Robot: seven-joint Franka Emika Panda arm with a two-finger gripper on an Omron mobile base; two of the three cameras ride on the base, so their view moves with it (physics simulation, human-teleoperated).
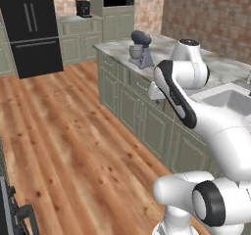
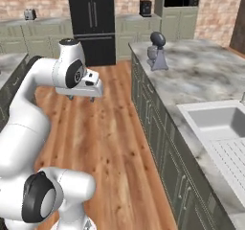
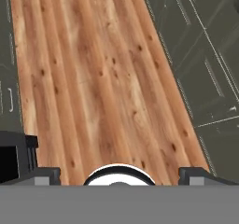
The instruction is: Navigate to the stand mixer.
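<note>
The stand mixer (image 1: 141,49) has a dark rounded head, a blue-grey column and a silver bowl. It stands near the far end of the marble island counter (image 1: 169,50), some way ahead of me. From the right base view the stand mixer (image 2: 157,51) is near the counter's (image 2: 201,71) left edge. My gripper (image 2: 81,98) hangs over the wooden floor, left of the island and well short of the mixer. In the hand view the gripper (image 3: 122,175) is open, fingertips (image 3: 45,174) wide apart, with only floorboards below.
A black fridge (image 1: 31,28) stands at the far wall, with a coffee machine (image 1: 83,8) on the counter beside it. A sink (image 2: 217,121) is set into the island's near end. Green cabinet fronts (image 1: 142,116) line the island. Open wooden floor (image 1: 63,131) runs between the units.
</note>
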